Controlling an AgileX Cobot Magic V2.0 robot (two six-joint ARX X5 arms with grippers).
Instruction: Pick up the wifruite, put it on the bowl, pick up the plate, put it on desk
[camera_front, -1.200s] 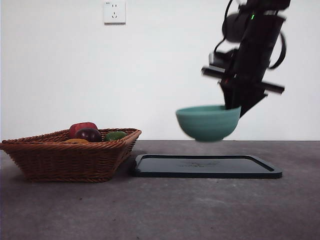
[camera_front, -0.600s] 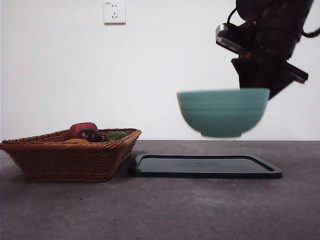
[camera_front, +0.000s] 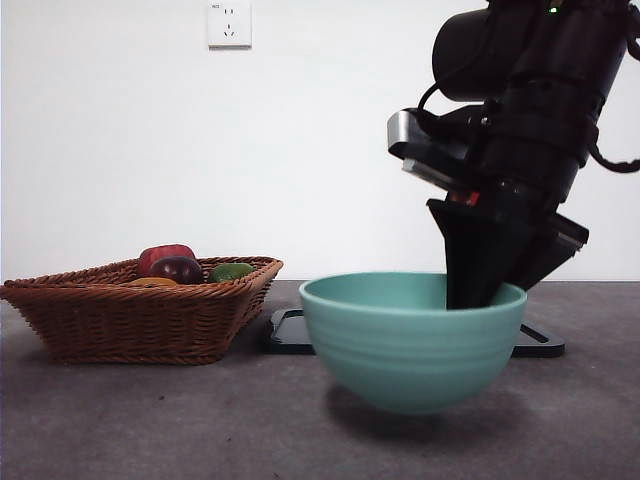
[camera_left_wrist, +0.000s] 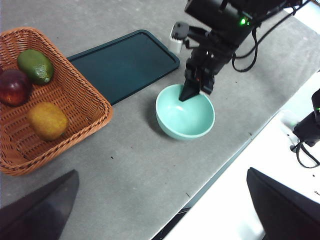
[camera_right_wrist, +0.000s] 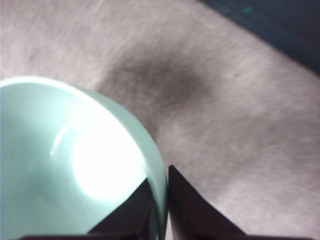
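Near the tabletop's front edge, your right gripper pinches the ribbed mint-teal bowl's rim, bowl empty, small orange-brown wifruite in the woven wicker basket, left gripper's jaws wide apart.

A lab-like test bench; bare white wall with one socket; grey desk.
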